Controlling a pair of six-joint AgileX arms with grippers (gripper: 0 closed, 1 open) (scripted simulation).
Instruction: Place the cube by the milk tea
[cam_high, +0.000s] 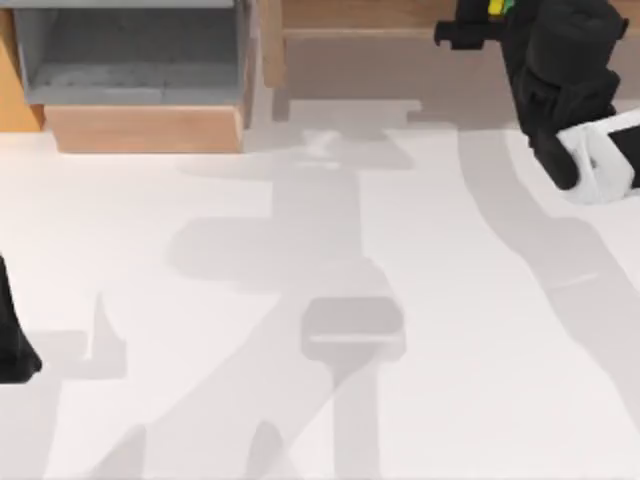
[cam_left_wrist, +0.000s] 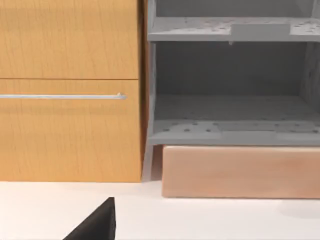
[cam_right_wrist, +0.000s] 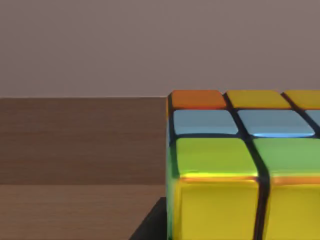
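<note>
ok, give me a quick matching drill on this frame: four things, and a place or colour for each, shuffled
Things:
1. the cube
2. right gripper
3. left arm
4. grey shelf unit

Place or colour:
A. parked at the top view's left edge
B. top view's upper left corner, to the left of the table
C. yellow, green, blue and orange tiles with dark lines between them
D. top view's upper right, at the far edge, close to the cube

Pairs: 1-C, 2-D, 3-A, 4-B
</note>
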